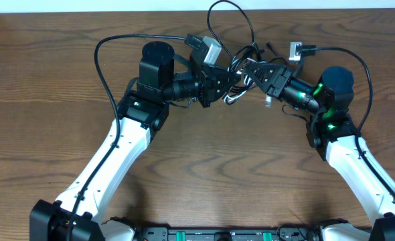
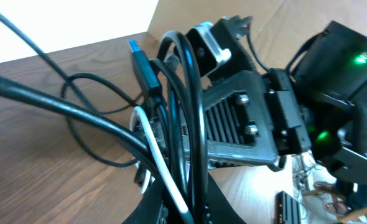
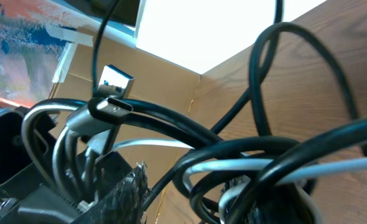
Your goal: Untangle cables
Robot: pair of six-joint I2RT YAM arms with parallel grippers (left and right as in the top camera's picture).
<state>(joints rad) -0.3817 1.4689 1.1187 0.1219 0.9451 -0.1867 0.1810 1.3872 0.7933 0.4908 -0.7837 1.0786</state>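
Reaching in from both sides, the arms meet at the far middle of the table [image 1: 204,174]. The cables [image 1: 240,61] sit there as one knot between the two wrists. One black loop stands out of the knot toward the table's far edge.

Left gripper [image 1: 219,83]: fingers together, clamped on the cables. In the left wrist view, several black cords [image 2: 193,112] and the white cord [image 2: 160,155] run down side by side into the pinch at the bottom of the frame. A plug [image 2: 141,61] with a blue tip stands above them, pointing up and touching the black cords.

Right gripper [image 1: 256,71]: just beside the left one, nosed into the same knot from the right. The left wrist view shows its ribbed black body right against the cords, with one black cord curving across its front. Whether its fingers are apart or pressed on a cord, I cannot tell. Cords crowd the right wrist lens and hide the fingertips.

In the right wrist view, black cords cross in thick loops close to the camera, with the white cord threaded through them. A silver plug end [image 3: 116,81] sticks up at the left, above a black cord. Brown cardboard [image 3: 171,74] stands behind the table edge.

Both grippers are at the knot, near each other but not touching, as far as the overhead view shows.
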